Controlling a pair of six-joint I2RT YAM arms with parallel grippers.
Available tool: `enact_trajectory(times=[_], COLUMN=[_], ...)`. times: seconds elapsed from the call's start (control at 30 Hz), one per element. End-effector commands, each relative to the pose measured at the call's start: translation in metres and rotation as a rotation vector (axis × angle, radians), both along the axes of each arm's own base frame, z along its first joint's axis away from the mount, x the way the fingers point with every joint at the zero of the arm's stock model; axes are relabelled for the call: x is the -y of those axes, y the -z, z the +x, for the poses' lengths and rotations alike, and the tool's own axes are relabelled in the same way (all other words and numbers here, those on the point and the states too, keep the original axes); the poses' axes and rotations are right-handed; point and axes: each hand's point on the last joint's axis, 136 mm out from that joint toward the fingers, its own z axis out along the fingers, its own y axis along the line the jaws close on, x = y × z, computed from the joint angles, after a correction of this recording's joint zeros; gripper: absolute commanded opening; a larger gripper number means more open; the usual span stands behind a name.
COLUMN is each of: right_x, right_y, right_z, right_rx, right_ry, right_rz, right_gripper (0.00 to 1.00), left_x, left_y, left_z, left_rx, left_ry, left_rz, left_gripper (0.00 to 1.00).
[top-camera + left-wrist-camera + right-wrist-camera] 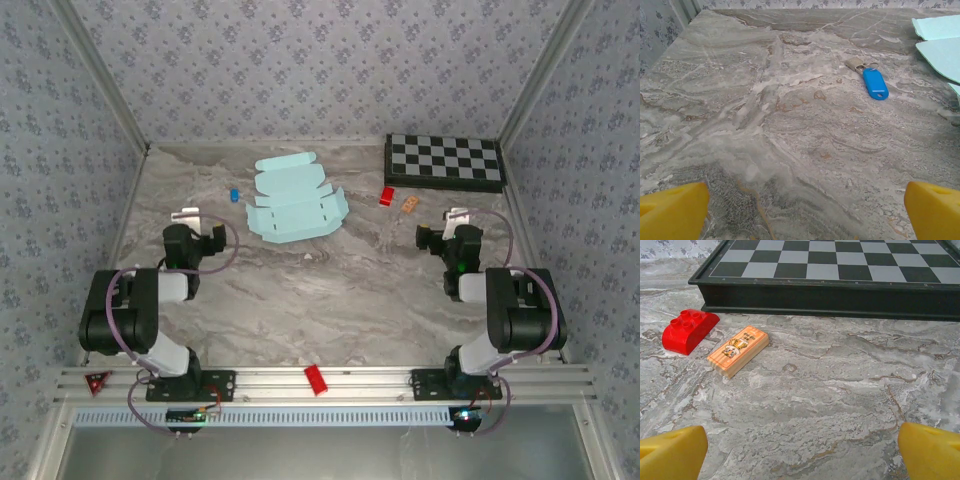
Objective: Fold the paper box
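Well, both sets of jaws stand wide apart, nothing held. Left gripper (802, 212) hangs over bare table (765, 140), blue tag (875, 83) ahead. Right gripper (800, 452) is nr an orange block (738, 350) (print too small to read), red brick (689, 330) & checkerboard (840, 260). Box (295, 205) lies opened out mid-table, well apart from both.

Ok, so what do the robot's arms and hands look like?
Both the left arm and right arm are chunky black joints with pale grey links, each trailed by a thin purplish cable. A green light glows on the right one. The left hand and right hand are black with dark fingers from above; up close the fingertips are bright yellow.
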Motion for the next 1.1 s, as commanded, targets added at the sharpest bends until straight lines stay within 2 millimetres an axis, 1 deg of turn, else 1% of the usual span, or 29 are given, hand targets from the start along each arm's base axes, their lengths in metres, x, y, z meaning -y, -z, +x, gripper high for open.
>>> enact_trajectory(times=[0.0,0.9,1.0,1.07], right_x=[0.001,0.001,0.008,0.011], right_y=[-0.001,-0.001,-0.007,-0.018], right_z=[0.001,0.000,-0.002,-0.007], right_rx=[0.011,0.011,0.022,0.029], right_ry=[0.004,0.003,0.047,0.068], right_rz=[-0.018,-0.012,-0.010,-0.016], right_gripper=[0.99,1.00,1.00,1.00], left_x=[-0.001,0.000,-0.001,-0.002], left_y=[-0.003,-0.002,-0.006,-0.016], left_z=[0.002,0.002,0.002,0.001], left_rx=[0.019,0.018,0.020,0.002], left_ry=[-0.006,-0.006,-0.007,-0.016], left_rz=[-0.007,-0.008,-0.008,-0.003], left_gripper=[1.00,1.00,1.00,1.00])
